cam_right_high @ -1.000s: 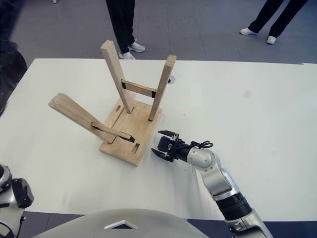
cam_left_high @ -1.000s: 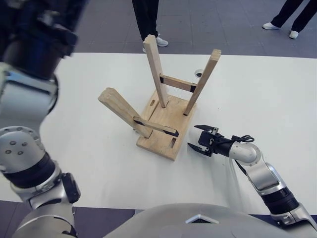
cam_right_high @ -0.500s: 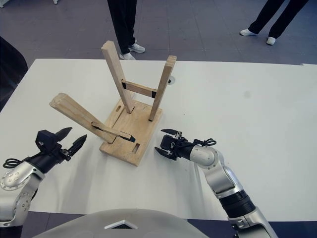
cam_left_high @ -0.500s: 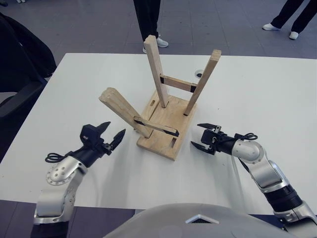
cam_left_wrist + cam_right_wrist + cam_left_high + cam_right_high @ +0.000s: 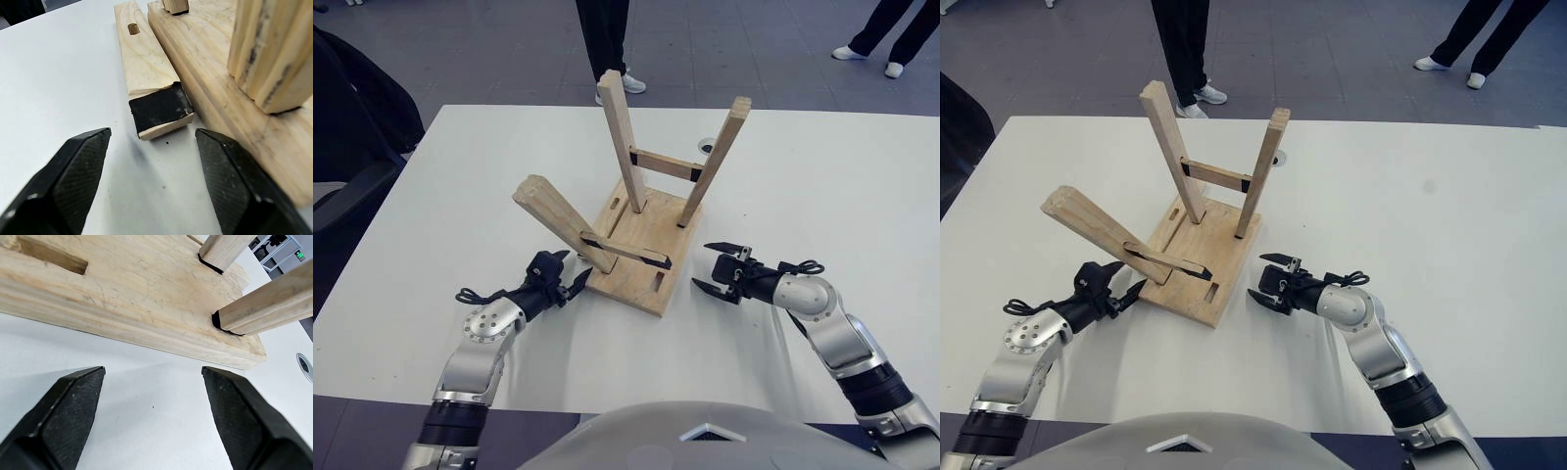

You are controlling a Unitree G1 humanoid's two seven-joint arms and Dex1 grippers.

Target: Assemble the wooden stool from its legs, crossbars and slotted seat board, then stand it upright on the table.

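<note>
Closer, my left wrist view catches a crossbar [image 5: 146, 73] beside the seat board [image 5: 215, 103]; left gripper [image 5: 575, 266] and right gripper [image 5: 701, 265] gape wide; white table [image 5: 862, 176], grey floor [image 5: 509, 49].

Seat board [image 5: 641, 235] flat on table, 2 legs [image 5: 622, 137] upright w/ crossbar [image 5: 664, 164], third leg leaning.

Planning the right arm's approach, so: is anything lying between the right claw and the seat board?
Nothing visible does. The open right claw faces the side edge of the seat board across a bare strip of white table, not touching it.
</note>
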